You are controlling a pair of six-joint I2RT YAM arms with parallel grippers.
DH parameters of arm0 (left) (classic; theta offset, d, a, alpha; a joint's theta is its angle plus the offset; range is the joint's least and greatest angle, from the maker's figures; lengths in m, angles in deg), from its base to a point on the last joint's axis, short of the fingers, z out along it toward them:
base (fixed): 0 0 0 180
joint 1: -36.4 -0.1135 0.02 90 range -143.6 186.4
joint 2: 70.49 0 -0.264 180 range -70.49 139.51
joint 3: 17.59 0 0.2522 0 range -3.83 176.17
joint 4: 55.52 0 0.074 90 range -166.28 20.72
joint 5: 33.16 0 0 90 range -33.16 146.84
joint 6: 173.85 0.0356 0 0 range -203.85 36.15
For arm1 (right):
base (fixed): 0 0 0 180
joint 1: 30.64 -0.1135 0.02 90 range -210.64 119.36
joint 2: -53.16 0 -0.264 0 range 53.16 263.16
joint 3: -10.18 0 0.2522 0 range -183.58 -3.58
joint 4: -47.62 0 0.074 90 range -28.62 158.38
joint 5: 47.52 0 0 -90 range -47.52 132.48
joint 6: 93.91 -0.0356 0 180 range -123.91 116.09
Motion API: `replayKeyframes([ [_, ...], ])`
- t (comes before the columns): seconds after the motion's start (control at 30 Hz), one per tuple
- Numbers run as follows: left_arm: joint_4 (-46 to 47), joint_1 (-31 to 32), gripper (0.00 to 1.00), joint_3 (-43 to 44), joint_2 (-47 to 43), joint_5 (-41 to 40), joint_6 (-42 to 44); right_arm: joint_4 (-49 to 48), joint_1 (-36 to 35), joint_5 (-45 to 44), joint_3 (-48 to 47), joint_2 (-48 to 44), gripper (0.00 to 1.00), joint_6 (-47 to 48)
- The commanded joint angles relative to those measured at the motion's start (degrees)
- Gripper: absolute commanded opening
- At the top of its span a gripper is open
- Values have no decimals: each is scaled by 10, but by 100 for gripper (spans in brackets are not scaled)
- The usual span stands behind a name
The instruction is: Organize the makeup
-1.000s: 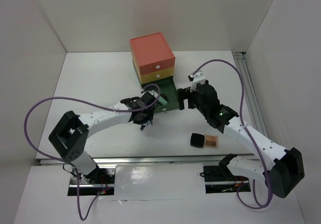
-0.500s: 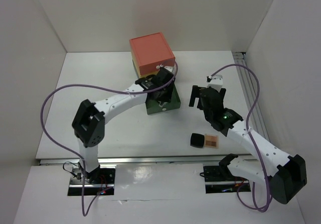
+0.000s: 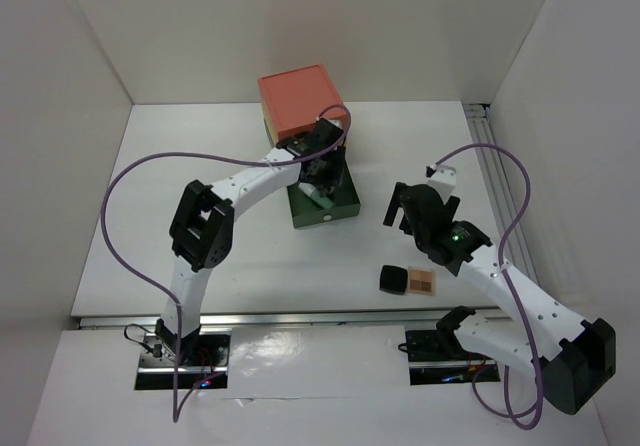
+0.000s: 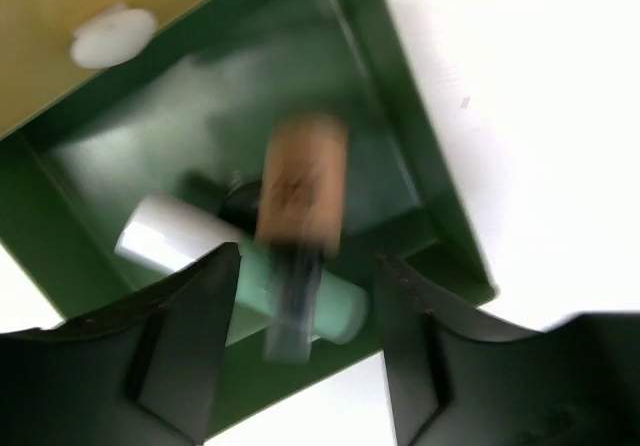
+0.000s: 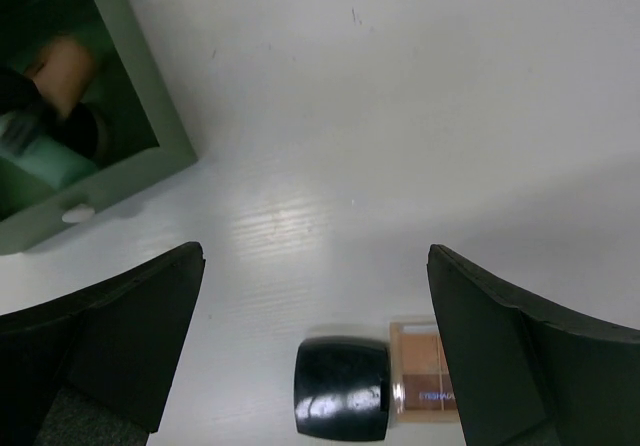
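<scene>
You have bright, even light from overhead in all three views. From above, the white table (image 3: 200, 236) reads almost flat, with only faint, soft shadows. In the left wrist view, the brown-capped stick (image 4: 300, 191) just ahead of the left pincer (image 4: 305, 266) is smeared by blur. The mint-green tube (image 4: 345, 306) under it is soft too, and the drawer (image 4: 410, 156) looks dim inside. That pincer's fingers (image 4: 180, 346) are dark, unfocused shapes. In the right wrist view, a pale sheen lies on the table just ahead of the right pincer (image 5: 315, 256). The black compact (image 5: 340, 401) between its blurred fingers (image 5: 110, 346) carries small glints.
</scene>
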Motion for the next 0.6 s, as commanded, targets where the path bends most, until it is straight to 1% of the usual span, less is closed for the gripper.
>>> replayKeyframes([
  [0.0, 7, 6, 69, 27, 4, 17, 8, 57, 3, 34, 9, -18, 100, -56],
  [0.03, 12, 6, 76, 27, 4, 22, 7, 57, 3, 44, 15, -19, 100, -56],
  [0.1, 12, 6, 80, 32, -2, 28, 7, 63, 3, 66, 22, -31, 100, -64],
  [0.17, 12, 6, 89, 32, -8, 34, 7, 63, 3, 81, 35, -38, 100, -64],
  [0.3, 12, 6, 91, 8, -39, 42, 13, 77, 3, 134, 40, -38, 100, -64],
  [0.37, 17, 12, 92, -19, -77, 42, 13, 77, 3, 157, 54, -14, 100, -71],
  [0.43, 24, 20, 93, -39, -107, 30, 19, 84, -18, 151, 62, 3, 100, -91],
  [0.47, 24, 30, 93, -64, -124, 23, 24, 84, -24, 146, 62, 23, 100, -96],
  [0.53, 36, 42, 95, -97, -183, 10, 24, 89, -44, 133, 68, 47, 100, -122],
  [0.57, 36, 43, 95, -138, -204, 10, 24, 89, -44, 125, 68, 54, 100, -130],
])
